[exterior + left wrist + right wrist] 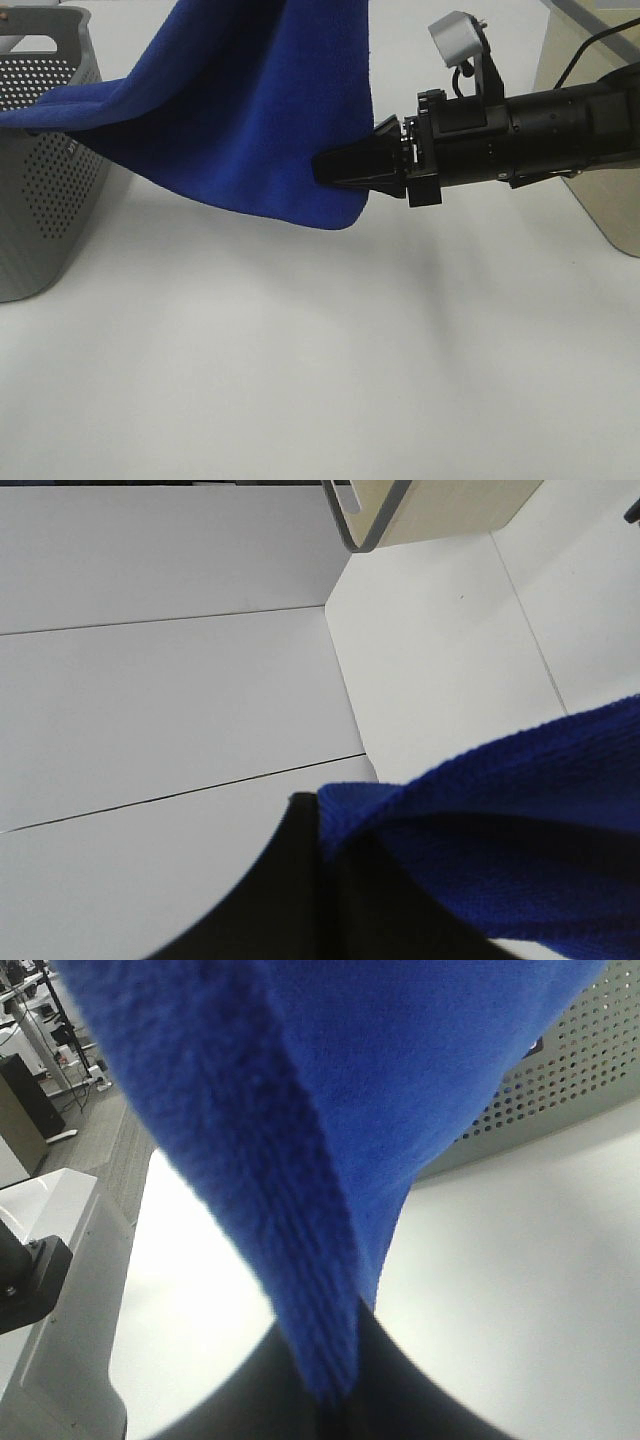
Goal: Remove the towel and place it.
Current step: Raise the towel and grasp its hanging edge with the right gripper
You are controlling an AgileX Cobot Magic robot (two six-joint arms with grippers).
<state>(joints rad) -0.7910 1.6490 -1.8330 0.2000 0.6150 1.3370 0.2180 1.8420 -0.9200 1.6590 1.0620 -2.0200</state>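
Towel (260, 120) hangs across the upper left and centre of the exterior frame. One end is draped over the grey perforated basket (45, 170), and its long axis climbs rightward out of the top. The lower corner points down at the white table (300, 380).

Right gripper (325, 168) is clamped on the right hem. Left gripper (320, 830) pinches another edge.

Removal is in hand. Next move, as judged: draw the trailing end clear of the basket, then lower.

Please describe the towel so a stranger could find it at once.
Find the grey basket with holes on the left. The towel stretches from it across to the right gripper, which pinches its edge. It alone is deep blue and plush.
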